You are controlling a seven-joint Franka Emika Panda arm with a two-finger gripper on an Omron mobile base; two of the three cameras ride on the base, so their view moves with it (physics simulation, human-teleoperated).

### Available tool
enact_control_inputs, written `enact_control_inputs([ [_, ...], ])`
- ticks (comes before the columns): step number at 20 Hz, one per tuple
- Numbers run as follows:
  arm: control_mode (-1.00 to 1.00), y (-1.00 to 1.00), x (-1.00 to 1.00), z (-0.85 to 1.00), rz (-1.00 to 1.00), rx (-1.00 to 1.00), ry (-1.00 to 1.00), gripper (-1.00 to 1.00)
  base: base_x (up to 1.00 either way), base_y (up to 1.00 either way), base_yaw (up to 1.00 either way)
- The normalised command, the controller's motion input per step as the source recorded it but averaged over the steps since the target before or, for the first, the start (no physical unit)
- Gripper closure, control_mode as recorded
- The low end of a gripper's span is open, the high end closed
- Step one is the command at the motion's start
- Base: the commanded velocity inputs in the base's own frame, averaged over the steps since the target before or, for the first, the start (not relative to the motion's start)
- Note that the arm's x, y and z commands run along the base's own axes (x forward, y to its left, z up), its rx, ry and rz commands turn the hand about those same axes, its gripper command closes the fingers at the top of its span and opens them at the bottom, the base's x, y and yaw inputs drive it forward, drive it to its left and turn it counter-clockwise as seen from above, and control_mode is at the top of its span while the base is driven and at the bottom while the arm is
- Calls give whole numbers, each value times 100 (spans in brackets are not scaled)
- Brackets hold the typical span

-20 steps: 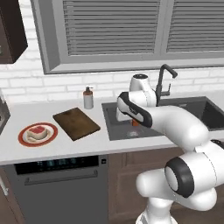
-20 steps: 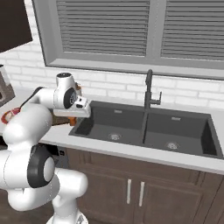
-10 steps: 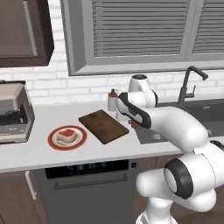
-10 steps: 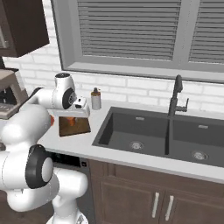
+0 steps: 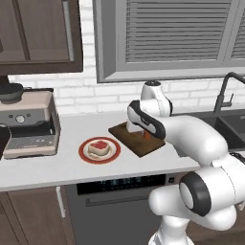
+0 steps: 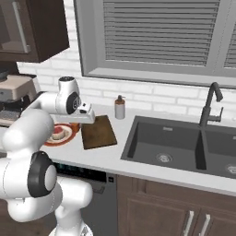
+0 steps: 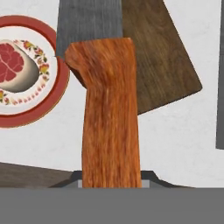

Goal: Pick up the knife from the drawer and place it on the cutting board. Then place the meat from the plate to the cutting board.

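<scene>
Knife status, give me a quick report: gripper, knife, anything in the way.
Gripper shut on knife, carried above cutting board. Meat on plate beside board. Nothing in the way on the board.

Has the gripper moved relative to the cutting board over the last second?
Yes. The gripper, shut on the knife, was over the sink beside the cutting board a second ago; now it hangs over the board.

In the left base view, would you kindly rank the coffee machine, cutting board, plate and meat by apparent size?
1. Coffee machine, though it sits farther from the camera.
2. Cutting board, partly hidden behind the arm.
3. Plate.
4. Meat.
</scene>
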Motion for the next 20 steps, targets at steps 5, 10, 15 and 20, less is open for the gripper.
enact_control_inputs([
  [5,100,0,0,0,0,0,0,100,26,10,0],
  [10,-100,0,8,-4,0,0,1,100,22,0,0],
  [15,-100,-28,48,-14,9,0,6,100,0,0,0],
  [20,-100,-58,45,-7,19,0,1,100,0,0,0],
])
